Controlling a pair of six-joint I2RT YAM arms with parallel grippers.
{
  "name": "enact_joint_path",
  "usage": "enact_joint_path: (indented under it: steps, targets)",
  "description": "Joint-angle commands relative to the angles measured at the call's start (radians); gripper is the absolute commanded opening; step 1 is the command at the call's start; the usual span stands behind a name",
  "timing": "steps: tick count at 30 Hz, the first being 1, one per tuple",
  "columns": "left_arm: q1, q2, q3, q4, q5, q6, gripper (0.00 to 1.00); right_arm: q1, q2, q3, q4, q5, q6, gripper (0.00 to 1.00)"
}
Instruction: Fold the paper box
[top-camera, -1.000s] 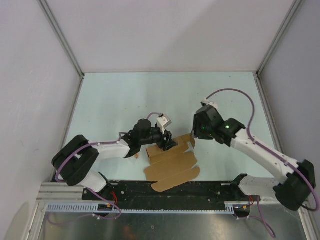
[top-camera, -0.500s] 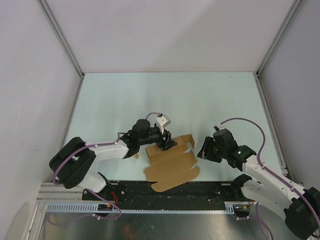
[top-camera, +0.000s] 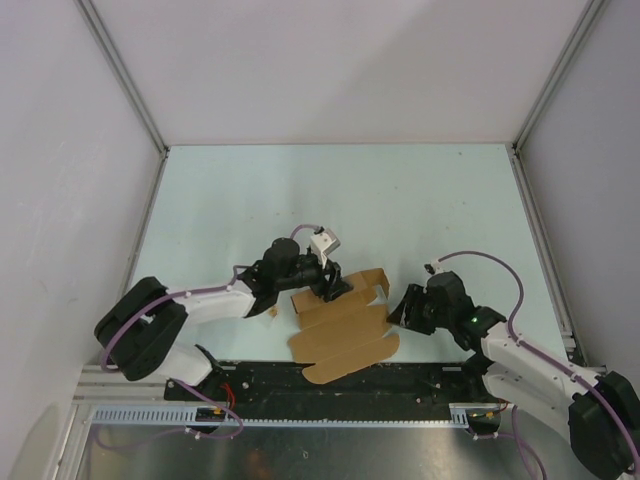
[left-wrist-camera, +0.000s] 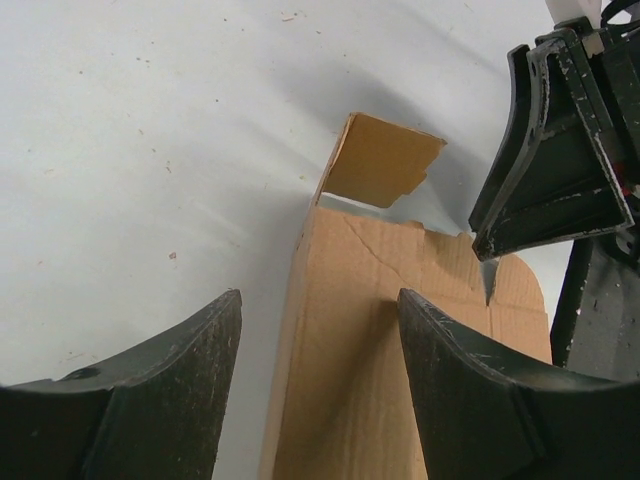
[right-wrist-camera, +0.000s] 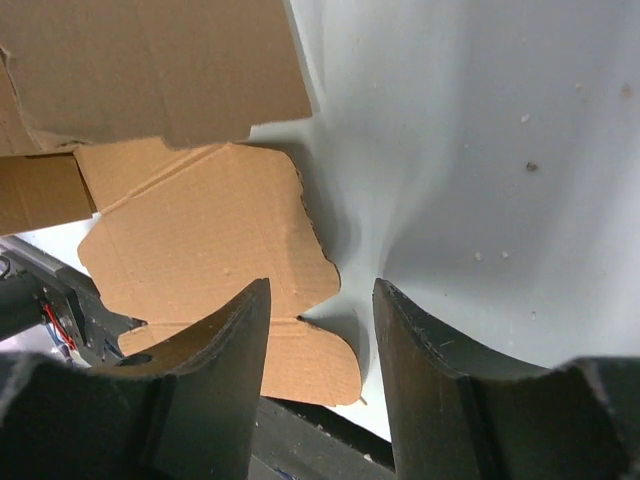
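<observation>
The paper box (top-camera: 345, 330) is a flat brown die-cut sheet lying at the near middle of the table, with its far flap (left-wrist-camera: 385, 160) bent up. My left gripper (top-camera: 335, 288) sits low on the sheet's far left part, open. In the left wrist view the sheet (left-wrist-camera: 350, 340) runs between the jaws. One finger (left-wrist-camera: 470, 390) rests on the cardboard and the other stands over bare table. My right gripper (top-camera: 393, 312) is low at the sheet's right edge, open. In the right wrist view its jaws straddle the notched edge of the sheet (right-wrist-camera: 200, 230).
A tiny brown scrap (top-camera: 272, 311) lies just left of the sheet. The black base rail (top-camera: 330, 378) runs right under the sheet's near edge. Pale walls enclose the table on three sides. The right gripper's body (left-wrist-camera: 560, 150) stands close beside the sheet's right edge.
The right arm has swung from above the sheet's far right corner down and nearer, to the sheet's right edge. The left arm has barely moved.
</observation>
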Motion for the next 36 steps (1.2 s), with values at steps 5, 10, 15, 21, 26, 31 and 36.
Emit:
enact_joint_path:
  steps: [5, 10, 15, 21, 26, 31, 36]
  targets:
    - [-0.003, -0.203, 0.057, -0.128, -0.123, 0.022, 0.71, -0.045, -0.065, 0.063, 0.007, 0.079, -0.039, 0.51]
    - [-0.046, -0.353, 0.086, -0.236, -0.226, 0.029, 0.71, -0.109, -0.048, 0.127, -0.019, 0.063, -0.129, 0.52]
    - [-0.182, -0.437, 0.07, -0.325, -0.326, 0.008, 0.65, -0.167, -0.02, 0.164, -0.004, 0.021, -0.209, 0.52]
    - [-0.374, -0.446, -0.015, -0.332, -0.473, -0.066, 0.59, -0.181, -0.004, 0.276, -0.007, -0.022, -0.326, 0.57]
    - [-0.489, -0.325, -0.003, -0.322, -0.562, -0.093, 0.57, -0.171, 0.09, 0.379, -0.007, -0.043, -0.373, 0.58]
    - [-0.508, -0.158, 0.013, -0.271, -0.613, -0.103, 0.49, -0.151, 0.211, 0.48, -0.053, -0.03, -0.405, 0.51]
    - [-0.512, -0.056, 0.019, -0.208, -0.575, -0.115, 0.32, -0.112, 0.282, 0.515, -0.087, -0.004, -0.427, 0.49]
